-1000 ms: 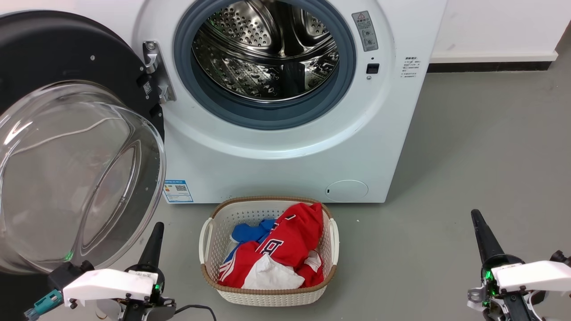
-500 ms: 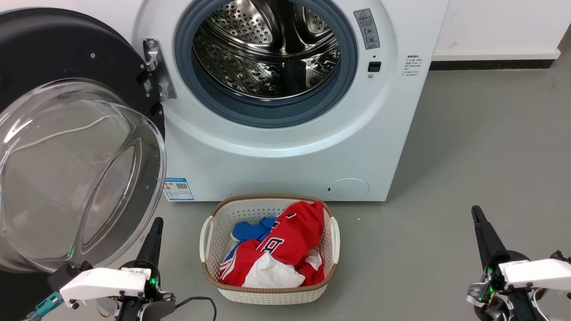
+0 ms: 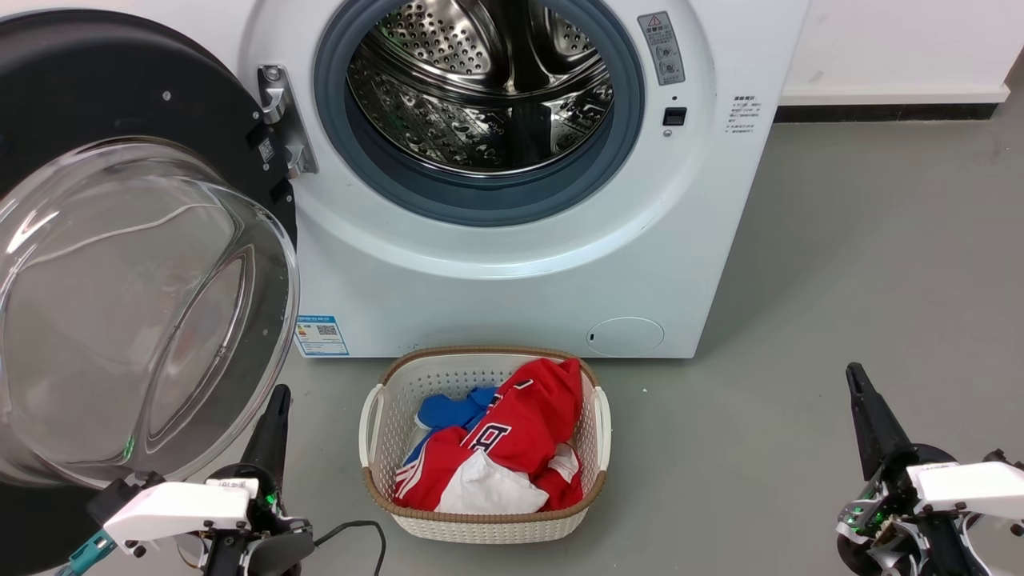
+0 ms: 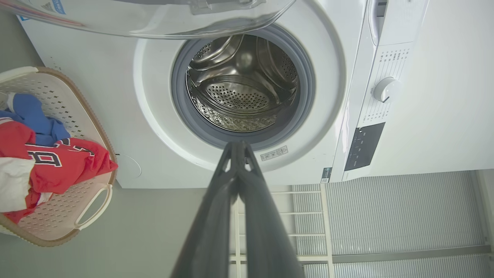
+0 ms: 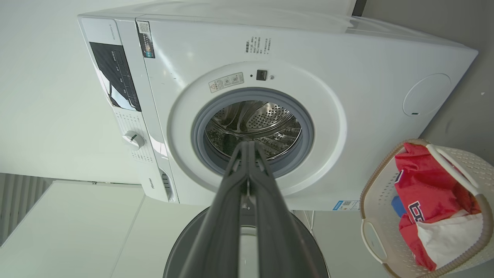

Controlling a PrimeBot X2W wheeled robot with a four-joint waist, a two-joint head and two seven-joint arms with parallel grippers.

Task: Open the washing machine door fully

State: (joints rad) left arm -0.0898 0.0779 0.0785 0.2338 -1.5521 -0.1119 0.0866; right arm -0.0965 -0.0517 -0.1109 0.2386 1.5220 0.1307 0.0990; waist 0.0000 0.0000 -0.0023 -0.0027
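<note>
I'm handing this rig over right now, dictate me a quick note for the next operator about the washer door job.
Left gripper: fingers shut, empty, low beside the door.
Right gripper: fingers shut, empty, low on the right over the floor.
Door: swung wide to the left of the washer, inner side facing out; drum uncovered.
Done: door looks fully open.
Left: confirm it sits at its stop; likely nothing more.

A laundry area: a white washing machine [image 3: 512,296] against a white wall [image 3: 896,40], a clothes-filled basket [image 3: 480,528] on grey floor [image 3: 840,240].
</note>
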